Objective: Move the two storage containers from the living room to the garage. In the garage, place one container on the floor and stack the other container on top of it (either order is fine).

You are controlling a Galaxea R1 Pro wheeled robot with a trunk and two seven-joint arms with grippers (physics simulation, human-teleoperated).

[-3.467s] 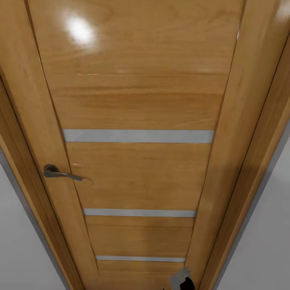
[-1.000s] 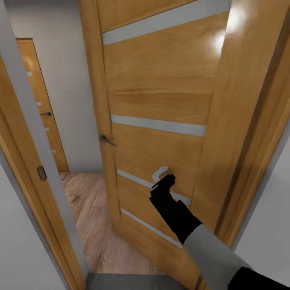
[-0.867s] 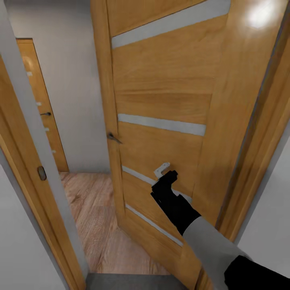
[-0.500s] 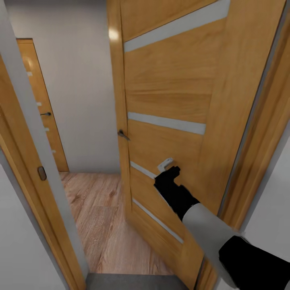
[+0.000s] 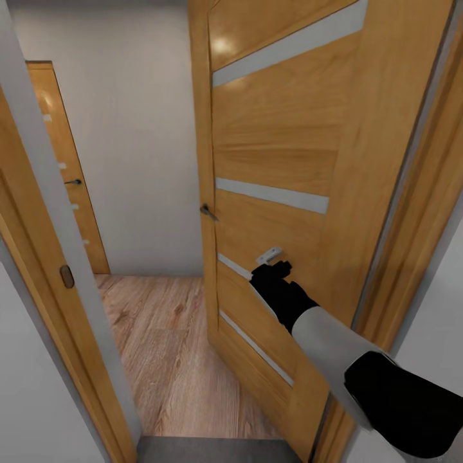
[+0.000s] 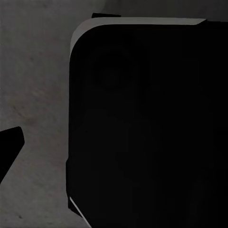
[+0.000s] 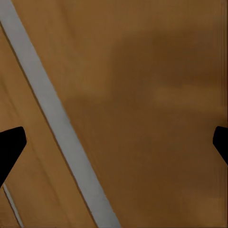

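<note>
since the earlier frames the wooden door [image 5: 283,161] has swung further open, its free edge and lever handle [image 5: 208,211] now sitting further from the door frame [image 5: 45,270] on the latch side. right gripper [image 5: 272,260] rests against the door face, just below the second grey inlay strip [image 5: 270,195]. in the right wrist view its two fingertips [image 7: 10,147] stand wide apart, released, with the door panel [image 7: 142,118] and a grey strip [image 7: 57,118] between them. left gripper state: cannot tell; one dark fingertip [image 6: 8,149] shows beside a black body [image 6: 147,128] over grey speckled floor [image 6: 33,95]. beyond the door lie light wood planks [image 5: 161,347], a white wall [image 5: 141,128] and a second door [image 5: 64,173]. the storage containers' position cannot be determined.
</note>
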